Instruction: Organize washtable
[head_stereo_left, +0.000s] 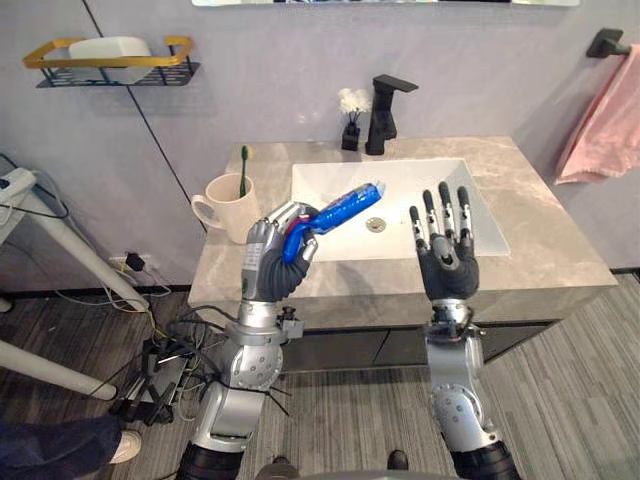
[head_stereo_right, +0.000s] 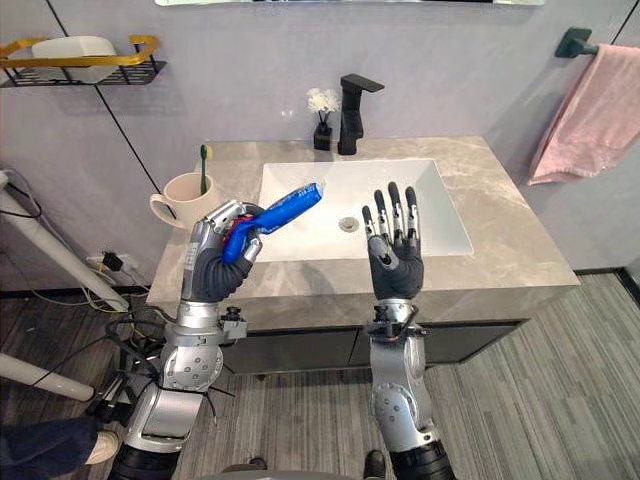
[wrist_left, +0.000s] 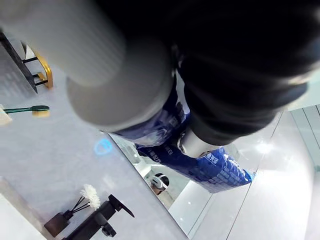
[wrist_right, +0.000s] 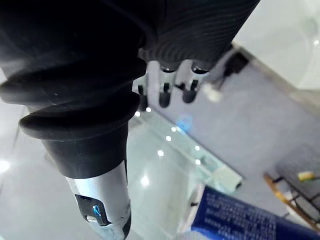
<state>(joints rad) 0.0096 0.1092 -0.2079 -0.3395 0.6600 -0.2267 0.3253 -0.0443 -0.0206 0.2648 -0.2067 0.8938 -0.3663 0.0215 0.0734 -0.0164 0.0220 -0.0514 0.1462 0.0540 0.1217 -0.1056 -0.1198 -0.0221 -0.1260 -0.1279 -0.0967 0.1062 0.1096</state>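
My left hand (head_stereo_left: 268, 258) is raised over the front left of the marble washtable (head_stereo_left: 540, 250), its fingers curled round a blue toothpaste tube (head_stereo_left: 336, 213) that slants up toward the white sink (head_stereo_left: 400, 200). The same tube (wrist_left: 200, 165) shows past the hand in the left wrist view, and its end (wrist_right: 240, 220) in the right wrist view. My right hand (head_stereo_left: 445, 255) is held upright over the sink's front edge, fingers straight and apart, holding nothing. A cream mug (head_stereo_left: 232, 208) with a green toothbrush (head_stereo_left: 243, 170) stands at the table's left.
A black tap (head_stereo_left: 384, 112) and a small black diffuser with a white flower (head_stereo_left: 351, 118) stand behind the sink. A gold-edged wall shelf (head_stereo_left: 112, 62) holds a white dish. A pink towel (head_stereo_left: 602, 130) hangs at the right. Cables and a power strip (head_stereo_left: 150, 370) lie on the floor at the left.
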